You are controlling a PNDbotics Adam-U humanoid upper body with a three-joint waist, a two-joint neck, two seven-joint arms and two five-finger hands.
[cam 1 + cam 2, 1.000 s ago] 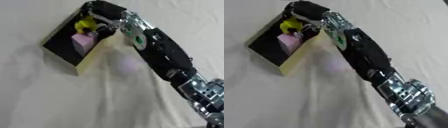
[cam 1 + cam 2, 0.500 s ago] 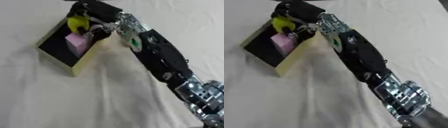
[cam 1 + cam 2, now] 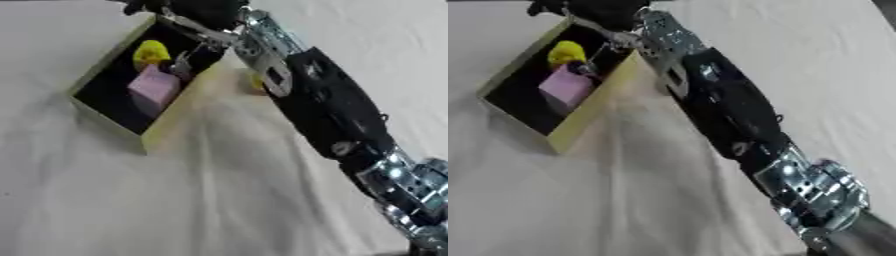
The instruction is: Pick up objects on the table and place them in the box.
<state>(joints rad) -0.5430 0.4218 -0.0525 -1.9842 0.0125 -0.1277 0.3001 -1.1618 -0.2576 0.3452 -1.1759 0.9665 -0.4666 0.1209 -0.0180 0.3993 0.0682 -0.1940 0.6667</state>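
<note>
Right hand [image 3: 197, 11] is seen above the box's 12 o'clock edge; its fingers are open. Yellow rounded object [image 3: 150, 51], held half a second ago, now lies released in the yellow-walled, black-lined box [image 3: 171, 122] beside the pink block [image 3: 154, 88]. Placement judged done.

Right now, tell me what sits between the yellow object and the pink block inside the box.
The dark tip of the right hand's thumb. In the left eye view the yellow object and the pink block lie close together in the box, with the thumb's dark tip between them.
</note>
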